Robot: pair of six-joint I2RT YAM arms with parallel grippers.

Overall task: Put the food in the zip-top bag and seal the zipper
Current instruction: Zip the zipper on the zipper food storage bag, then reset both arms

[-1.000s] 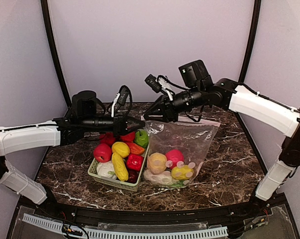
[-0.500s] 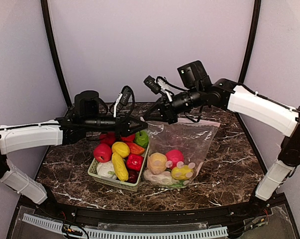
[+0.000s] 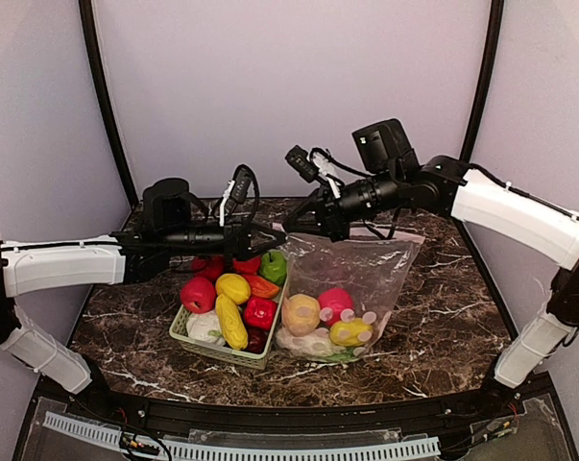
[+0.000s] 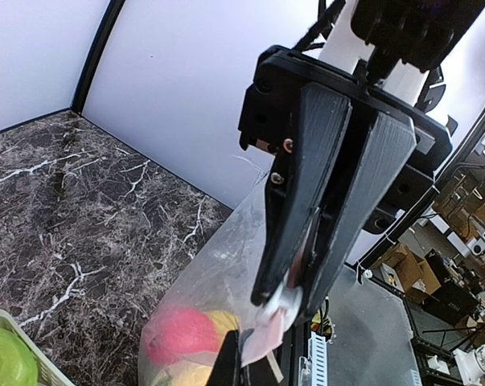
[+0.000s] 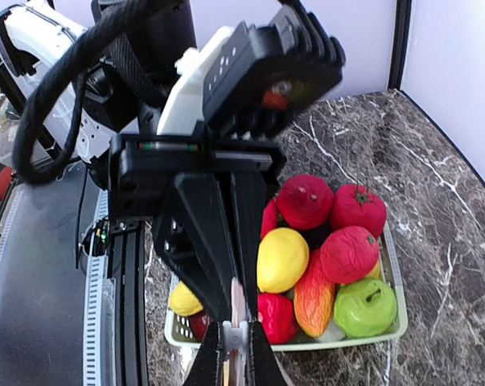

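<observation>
Right jaws have clamped the zipper (image 4: 276, 312); left jaws pinch it too.

A table (image 3: 443, 317) with a dark brown, marble-patterned top veined in white stands inside a booth of plain pale lilac walls (image 3: 289, 86). Thin black poles (image 3: 102, 96) run up at the back corners, and a white slotted strip (image 3: 270, 448) lies along the black near edge. The light is soft and even, leaving only a faint sheen on the tabletop, and in the left wrist view a slice of a workroom shows past the table's end, with brown cardboard boxes (image 4: 403, 261) stacked there, too blurred to make out further.
</observation>
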